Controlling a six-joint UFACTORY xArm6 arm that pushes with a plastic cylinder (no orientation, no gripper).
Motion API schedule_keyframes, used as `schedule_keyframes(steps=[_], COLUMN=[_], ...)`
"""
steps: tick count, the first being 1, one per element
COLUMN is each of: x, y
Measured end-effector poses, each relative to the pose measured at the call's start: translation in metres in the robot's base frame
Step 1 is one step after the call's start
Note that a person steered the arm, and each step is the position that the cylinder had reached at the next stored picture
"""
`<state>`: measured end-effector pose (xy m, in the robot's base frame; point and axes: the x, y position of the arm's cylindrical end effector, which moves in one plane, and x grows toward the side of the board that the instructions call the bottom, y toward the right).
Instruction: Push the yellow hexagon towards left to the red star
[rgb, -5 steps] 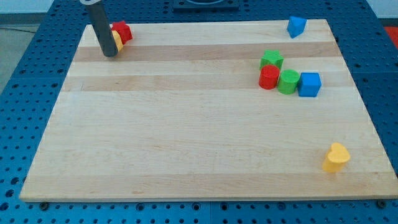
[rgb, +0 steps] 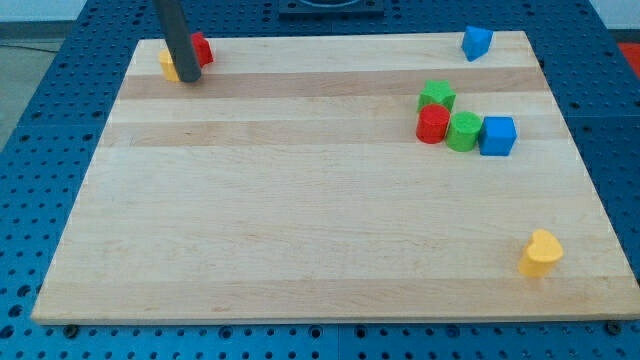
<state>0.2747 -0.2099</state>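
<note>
1. Yellow hexagon (rgb: 168, 66) at surface (rgb: 300, 220) top-left corner, partly hidden behind the rod.
2. Tip (rgb: 188, 78) just right of it, touching.
3. Red star (rgb: 201, 48) behind rod.
4. No pincer fitted; state n/a.

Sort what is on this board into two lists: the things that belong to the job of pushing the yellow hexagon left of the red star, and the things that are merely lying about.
Job:
- yellow hexagon
- red star
- my tip, between them

Lying about:
- green star
- red cylinder
- green cylinder
- blue cube
- blue block
- yellow heart
</note>
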Motion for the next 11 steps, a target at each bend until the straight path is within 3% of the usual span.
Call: schedule_keyframes(steps=[4,8,10,11], x=[0.0,-0.019,-0.019,-0.053], y=[-0.049,-0.049,-0.095,-0.095])
